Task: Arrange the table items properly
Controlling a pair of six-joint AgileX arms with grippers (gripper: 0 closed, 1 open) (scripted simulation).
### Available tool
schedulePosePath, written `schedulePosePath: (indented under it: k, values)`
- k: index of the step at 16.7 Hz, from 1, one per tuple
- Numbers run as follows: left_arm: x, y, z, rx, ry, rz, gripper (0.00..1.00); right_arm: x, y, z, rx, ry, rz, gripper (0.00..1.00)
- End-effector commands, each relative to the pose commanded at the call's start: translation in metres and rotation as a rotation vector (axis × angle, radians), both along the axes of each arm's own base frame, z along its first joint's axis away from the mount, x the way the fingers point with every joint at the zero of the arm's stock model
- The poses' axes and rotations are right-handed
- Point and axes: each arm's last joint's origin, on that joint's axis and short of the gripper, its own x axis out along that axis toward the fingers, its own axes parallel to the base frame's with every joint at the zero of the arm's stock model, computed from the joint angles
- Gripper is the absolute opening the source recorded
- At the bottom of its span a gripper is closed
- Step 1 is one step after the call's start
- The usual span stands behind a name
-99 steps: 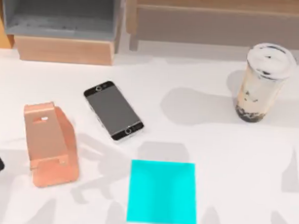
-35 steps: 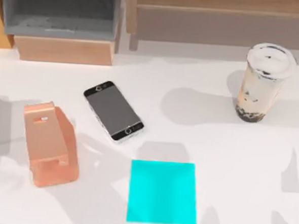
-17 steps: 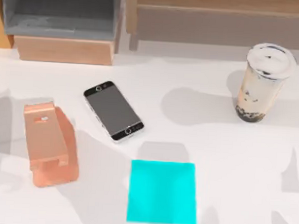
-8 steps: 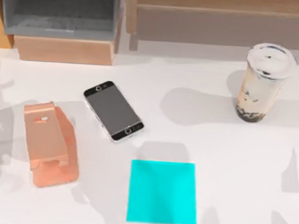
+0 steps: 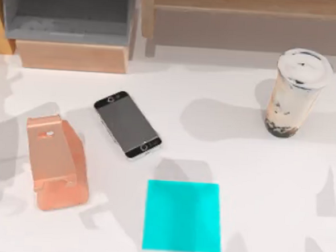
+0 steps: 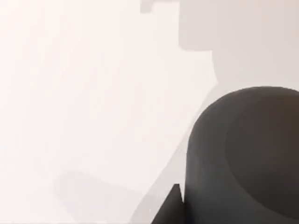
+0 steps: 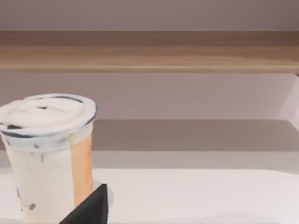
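On the white table (image 5: 223, 158) a black silver-edged smartphone (image 5: 127, 124) lies flat and slanted, left of centre. A clear cup of milky tea with dark pearls (image 5: 295, 92) stands upright at the back right; the right wrist view has the cup (image 7: 46, 154) close by. A black part of my right gripper (image 7: 88, 210) reaches up beside the cup's base. In the left wrist view, a dark rounded shape (image 6: 243, 154) sits close to the camera over bare white table (image 6: 93, 107); I cannot tell what it is.
A rose-gold phone stand (image 5: 56, 162) sits at the left. A flat cyan square mat (image 5: 182, 216) lies at the front centre. A wooden shelf unit (image 5: 71, 23) and a long wooden shelf (image 5: 249, 17) line the back edge.
The black shape at the table's left edge has gone from the top view. Grey shadows on the left side have drifted rightward. The phone, the cup, the stand and the mat have not moved.
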Motion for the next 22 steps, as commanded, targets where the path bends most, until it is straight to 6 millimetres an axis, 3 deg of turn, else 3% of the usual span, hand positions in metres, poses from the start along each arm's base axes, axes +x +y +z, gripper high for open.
schedulePosePath:
  k: [6, 10, 17, 22]
  values:
    - [0.028, -0.041, 0.042, -0.146, -0.256, 0.380, 0.00, 0.000, 0.000, 0.000, 0.000, 0.000, 0.000, 1.00]
    - [0.043, -0.082, 0.050, -0.357, -0.279, 0.723, 0.00, 0.000, 0.000, 0.000, 0.000, 0.000, 0.000, 1.00]
    - [0.051, -0.164, 0.016, -0.601, 0.034, 1.400, 0.00, 0.000, 0.000, 0.000, 0.000, 0.000, 0.000, 1.00]
    - [0.032, -0.237, -0.026, -0.487, 0.290, 1.796, 0.00, 0.000, 0.000, 0.000, 0.000, 0.000, 0.000, 1.00]
